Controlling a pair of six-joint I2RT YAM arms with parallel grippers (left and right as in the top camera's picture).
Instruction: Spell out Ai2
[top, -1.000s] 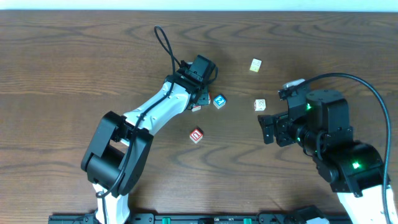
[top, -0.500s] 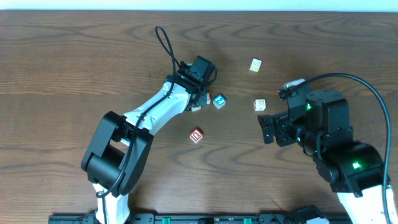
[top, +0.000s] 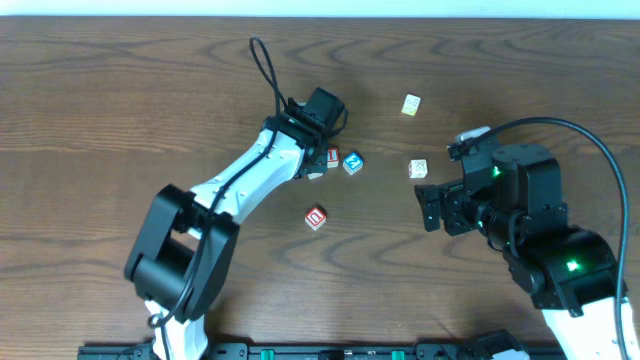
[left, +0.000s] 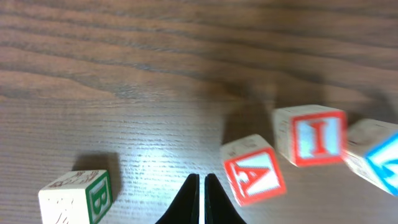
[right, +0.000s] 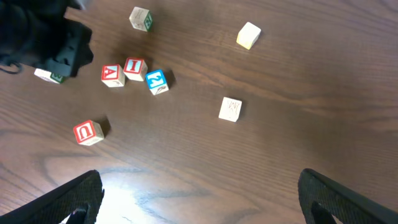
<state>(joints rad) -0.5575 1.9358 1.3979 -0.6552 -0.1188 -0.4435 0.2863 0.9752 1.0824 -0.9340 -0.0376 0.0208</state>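
Spelling looked nearly done: I found the A block (left: 252, 177), I block (left: 311, 135) and 2 block (left: 376, 155) in a rough row on the worktop (left: 124, 74), left fingers (left: 186, 205) closed empty beside the A block, right fingers (right: 78, 199) wide apart, so only squaring up remained, I judged.

Table (top: 100, 100): dark brown, streaked wood grain
A block (left: 252, 177): red and white face, pale sides
I block (left: 311, 137), at 2 o'clock of A block: red letter, red frame, white ground
2 block (left: 379, 158), at 3 o'clock of I block: blue and white
B block (left: 78, 196): green letter, cream sides
U block (right: 89, 132): red, white letter
Blank block (right: 248, 35), faintly marked block (right: 230, 109): pale cream
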